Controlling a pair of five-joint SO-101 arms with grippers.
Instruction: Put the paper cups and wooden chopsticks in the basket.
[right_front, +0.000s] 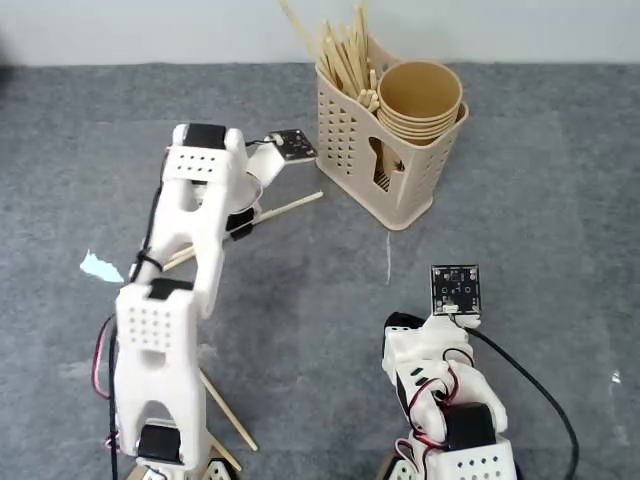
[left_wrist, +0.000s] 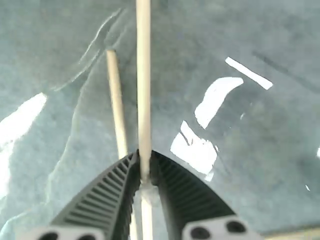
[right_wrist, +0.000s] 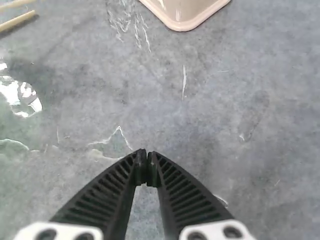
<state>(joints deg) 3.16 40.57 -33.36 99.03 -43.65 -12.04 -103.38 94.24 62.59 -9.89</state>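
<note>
Between the left gripper's (left_wrist: 144, 172) clenched jaws sits one chopstick (left_wrist: 143, 75); its wrist view shows a second stick (left_wrist: 116, 100) just beside it. The right gripper (right_wrist: 146, 167) is closed on nothing, near the basket's (right_front: 350, 150) corner. From above, the basket holds one cup stack (right_front: 420, 100) and a sheaf of sticks (right_front: 340, 50). Two more sticks (right_front: 228, 412) lie by the table's (right_front: 560, 200) near edge.

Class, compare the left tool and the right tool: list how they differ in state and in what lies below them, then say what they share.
1. The left tool is clamped on a wooden chopstick; the right tool is closed on nothing.
2. A second chopstick lies on the table below the left tool; the right tool has bare grey mat below it.
Shared: both are black, ridged and closed.
</note>
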